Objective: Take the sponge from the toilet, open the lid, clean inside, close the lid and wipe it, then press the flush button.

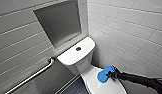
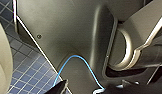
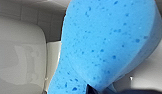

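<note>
While the right tool (image 1: 112,74) is clamped on the narrow middle of the small bright blue porous sponge (image 1: 104,74), the pad hangs low over the hinge end of the white glossy oval lid (image 1: 108,88); touching or just clear of it, cannot tell. The right wrist view has the sponge (image 3: 104,42) close up, its pitted face standing free with dark tool parts at its base, and pale glossy toilet surfaces behind. White ceramic toilet (image 1: 83,65) sits in a corner of white tiled wall. Lid is down flat over the bowl. The round dark flush button (image 1: 78,48) is in the middle of the flat tank top, well apart from the tool. A metal grab bar (image 1: 34,74) runs along the left wall under a grey recessed niche (image 1: 59,22), with dark blue tiled floor (image 1: 73,88) beside the bowl. The left wrist view looks across the robot's own grey body, a thin light-blue cable (image 2: 77,58) and floor tiles (image 2: 24,72). The left tool (image 2: 82,90) is only dark shapes at the frame edge, but it is wide open. Progress, as judged: the pickup is done, since the sponge is off the toilet and in the grip. With the lid shut, this is either the moment ahead of opening it or the wipe over the closed lid; nothing here settles which. Flush is judged still to come.
</note>
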Tool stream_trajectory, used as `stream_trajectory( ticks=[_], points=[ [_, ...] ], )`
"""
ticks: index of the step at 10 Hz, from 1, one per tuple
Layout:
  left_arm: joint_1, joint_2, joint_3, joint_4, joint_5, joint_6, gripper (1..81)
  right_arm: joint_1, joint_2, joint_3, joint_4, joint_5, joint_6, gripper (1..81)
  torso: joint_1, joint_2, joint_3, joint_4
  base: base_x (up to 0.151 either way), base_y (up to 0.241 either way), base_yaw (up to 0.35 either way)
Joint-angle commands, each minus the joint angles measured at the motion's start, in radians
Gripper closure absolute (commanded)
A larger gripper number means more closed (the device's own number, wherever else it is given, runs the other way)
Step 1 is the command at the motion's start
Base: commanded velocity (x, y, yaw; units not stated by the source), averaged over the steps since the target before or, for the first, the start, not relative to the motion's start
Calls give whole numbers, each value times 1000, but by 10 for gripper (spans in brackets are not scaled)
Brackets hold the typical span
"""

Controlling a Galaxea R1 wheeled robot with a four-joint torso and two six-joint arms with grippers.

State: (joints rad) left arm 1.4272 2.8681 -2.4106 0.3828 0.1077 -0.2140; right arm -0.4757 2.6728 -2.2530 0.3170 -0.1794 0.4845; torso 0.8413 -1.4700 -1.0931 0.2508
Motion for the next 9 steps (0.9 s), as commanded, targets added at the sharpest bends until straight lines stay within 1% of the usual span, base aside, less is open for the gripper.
stream_trajectory(
  ticks=[1, 2, 3, 4, 5, 7, 8, 9],
  points=[
    [14, -12, 2, 5, 79, 1, 10, 73, 15, -16, 17, -12, 20, 811, 0, 0, 0, 0, 0, 0, 0],
    [14, -12, 2, 5, 79, 7, 10, 53, -4, 12, 17, -3, 19, 811, 0, 0, 0, 0, 0, 0, 0],
    [16, -12, 2, 5, 79, 10, 10, 33, -44, 83, 2, 18, 17, 811, 0, 0, 0, 0, 0, 0, 0],
    [17, -12, 2, 5, 79, 10, 10, 13, -115, 199, -30, 104, 17, 811, 0, 0, 0, 0, 0, 0, 0],
    [17, -9, 2, 5, 79, 12, 10, -8, -162, 265, -32, 155, 17, 811, 0, 0, 0, 0, 0, 0, 0],
    [17, -4, 2, 5, 79, 12, 10, -65, -219, 316, -16, 198, 19, 811, 0, 0, 0, 0, 0, 0, 0],
    [17, -5, 2, 5, 79, 12, 10, -87, -235, 329, -12, 248, 20, 811, 0, 0, 0, 0, 0, 0, 0],
    [22, -7, 2, 5, 79, 12, 10, -105, -241, 333, -4, 256, 20, 811, 0, 0, 0, 0, 0, 0, 0]
  ],
)
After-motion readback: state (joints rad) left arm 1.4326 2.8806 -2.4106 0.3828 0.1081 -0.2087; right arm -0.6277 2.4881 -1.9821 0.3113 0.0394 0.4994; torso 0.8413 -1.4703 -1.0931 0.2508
